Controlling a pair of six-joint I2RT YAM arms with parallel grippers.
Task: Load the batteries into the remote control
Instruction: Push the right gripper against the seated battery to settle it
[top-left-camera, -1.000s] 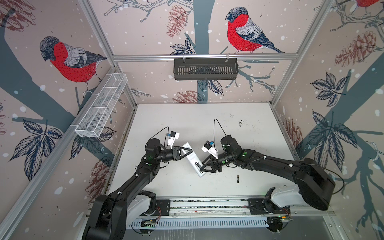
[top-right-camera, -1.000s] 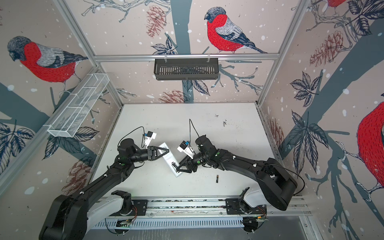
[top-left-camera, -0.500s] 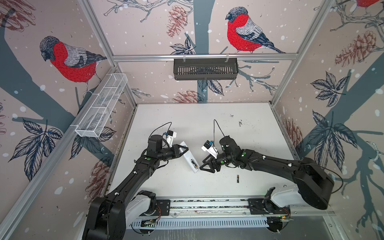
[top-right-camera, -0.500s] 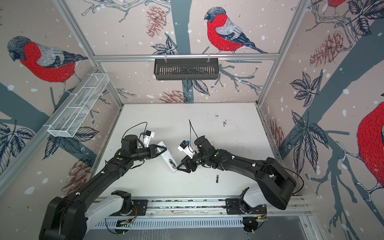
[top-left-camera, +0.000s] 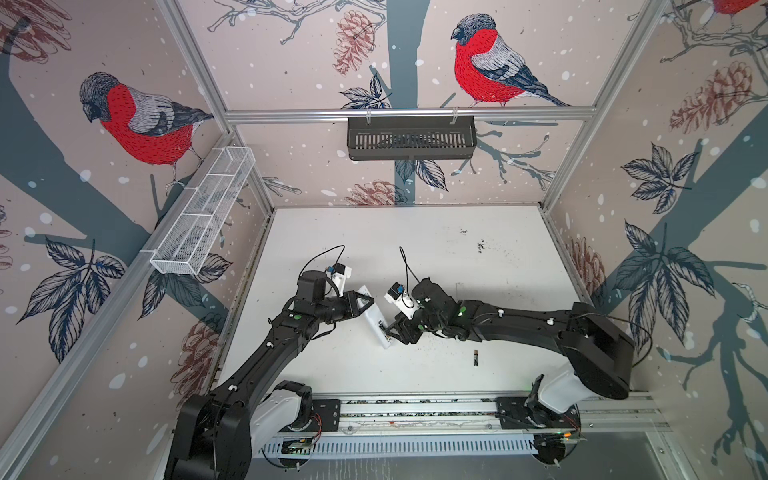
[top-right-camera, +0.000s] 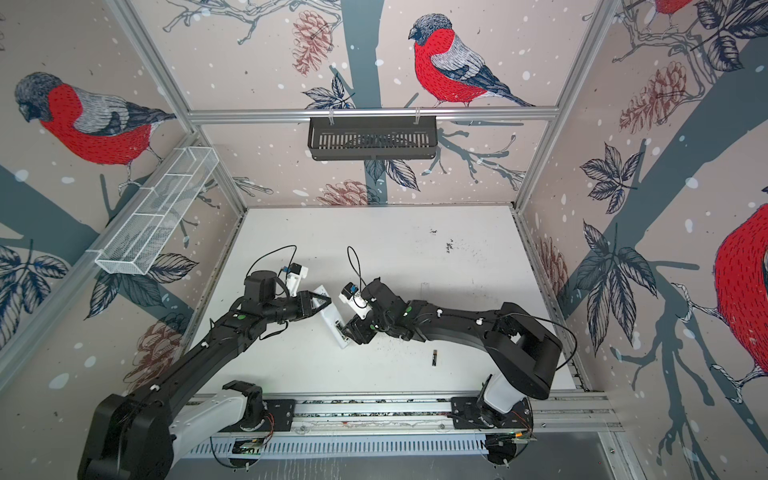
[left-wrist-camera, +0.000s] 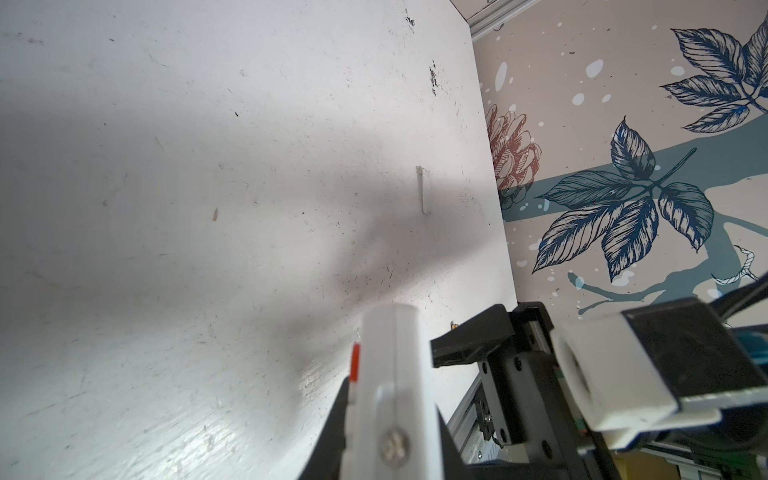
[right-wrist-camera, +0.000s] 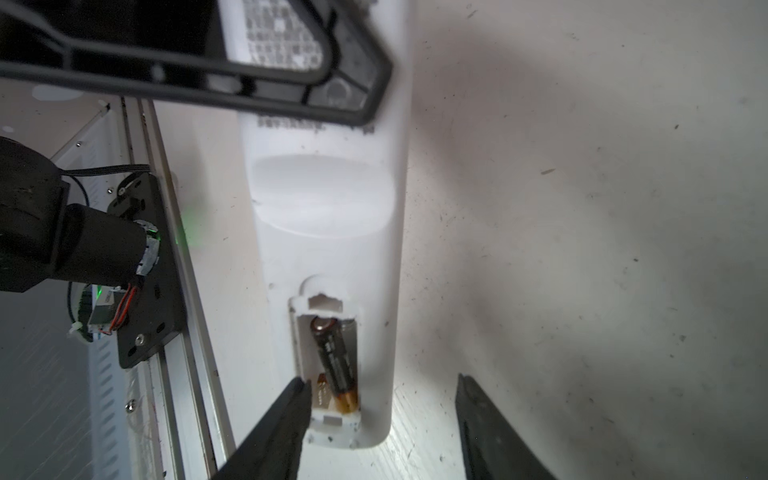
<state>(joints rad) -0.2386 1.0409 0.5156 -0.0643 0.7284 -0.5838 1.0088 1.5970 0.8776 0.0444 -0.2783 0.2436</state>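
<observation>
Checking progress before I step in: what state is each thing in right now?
Slim white plastic remote control: back up, battery bay uncovered.
Black cylindrical battery with gold band: inside the bay, slightly askew.
Second black battery: loose on the white table.
Left pincer: shut on the remote.
Right pincer: open, empty, at the bay.

top views: high, looking down, same table | wrist views: close, share remote control

Left arm, right arm are showing black links, white base housings, green dots, looping black cables.
</observation>
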